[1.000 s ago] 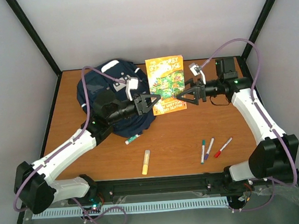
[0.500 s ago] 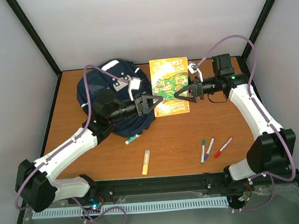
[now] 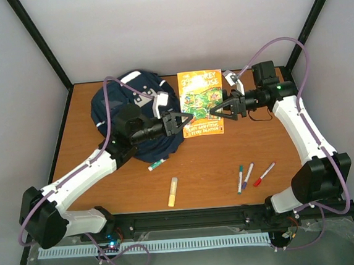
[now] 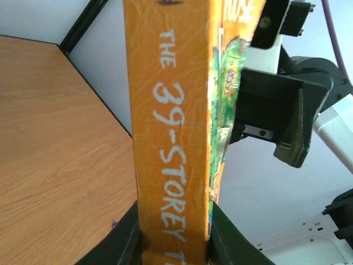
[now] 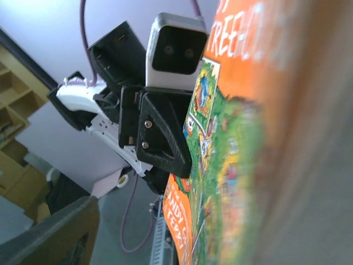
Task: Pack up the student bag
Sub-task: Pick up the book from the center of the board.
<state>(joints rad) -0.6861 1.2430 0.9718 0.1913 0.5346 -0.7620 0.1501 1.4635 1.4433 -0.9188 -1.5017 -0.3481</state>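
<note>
The student bag (image 3: 117, 100) lies at the far left of the counter (image 3: 204, 161), slumped and dark blue with white patches. The left arm reaches across it and hides its near side. Just right of the bag, one orange book (image 3: 199, 93) is held up off the counter between the two arms. The left gripper (image 3: 187, 118) is clamped on the book's spine edge; the left wrist view shows the spine wedged between its two fingers. The right gripper (image 3: 214, 110) meets the book from the opposite side, its fingers over the right edge of the cover, but they merely flank it and do not press on it yet. The book stands between the two grippers, so each wrist camera sees the other gripper past it.

Loose on the near counter are five small things: one green-capped marker (image 3: 157, 165) just beside the bag's near edge, one yellow stick (image 3: 172, 192) nearer the arm bases, and three markers grouped at the right, green (image 3: 239, 178), purple (image 3: 248, 176) and red (image 3: 264, 174), well apart from the bag
</note>
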